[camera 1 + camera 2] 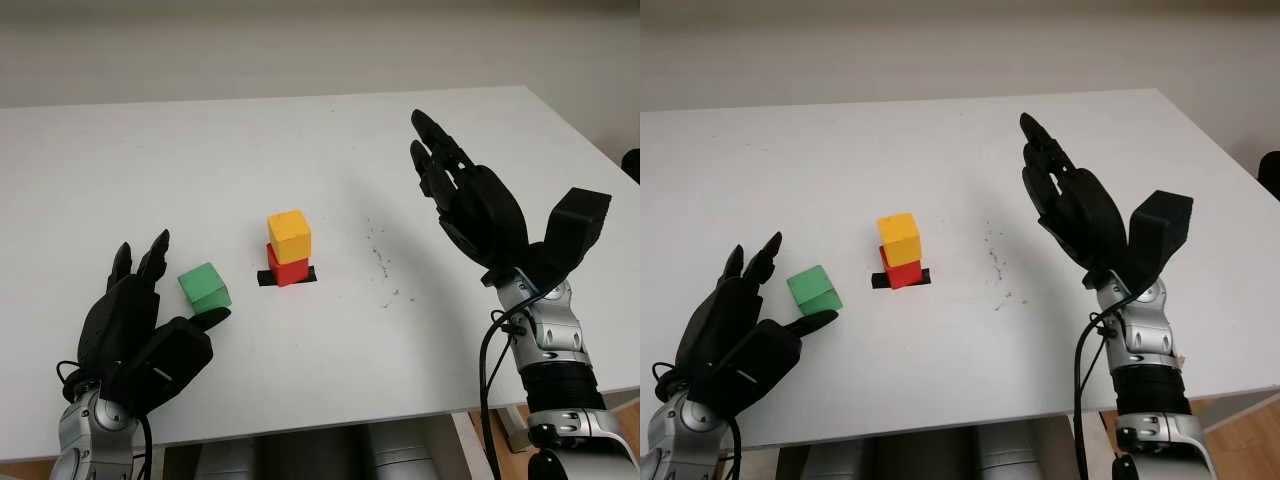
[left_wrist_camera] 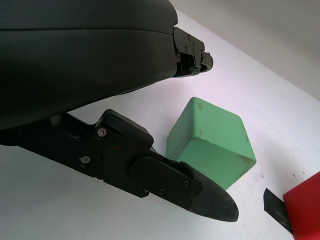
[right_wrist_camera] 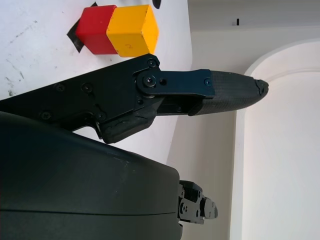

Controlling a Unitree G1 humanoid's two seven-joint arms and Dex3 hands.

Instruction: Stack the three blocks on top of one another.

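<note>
We see two black robot hands reaching in over a white bench (image 1: 300,150) from its near edge. Our left hand (image 1: 140,325) sits low at the near left, palm turned inward, open and holding nothing. Its thumb tip lies just at the near side of the green block (image 1: 204,287), and its other fingers extend past the block's left side; from the wrist camera the thumb appears to touch or nearly touch the block's lower edge, though we cannot tell for certain. The green block (image 2: 210,140) sits on the bench, turned slightly askew.

Our right hand (image 1: 470,195) is raised above the bench on the right, forearm angled upward, fingers pointing away from us. It is open and holds nothing, well apart from the blocks.

Near the middle of the bench, the yellow block (image 1: 289,236) sits on top of the red block (image 1: 288,267), which rests on a strip of black tape (image 1: 270,278). The green block is just to the left of this pair. Small dark specks (image 1: 383,262) dot the bench to the right of the stack. A pale wall (image 1: 300,45) runs behind the bench.
</note>
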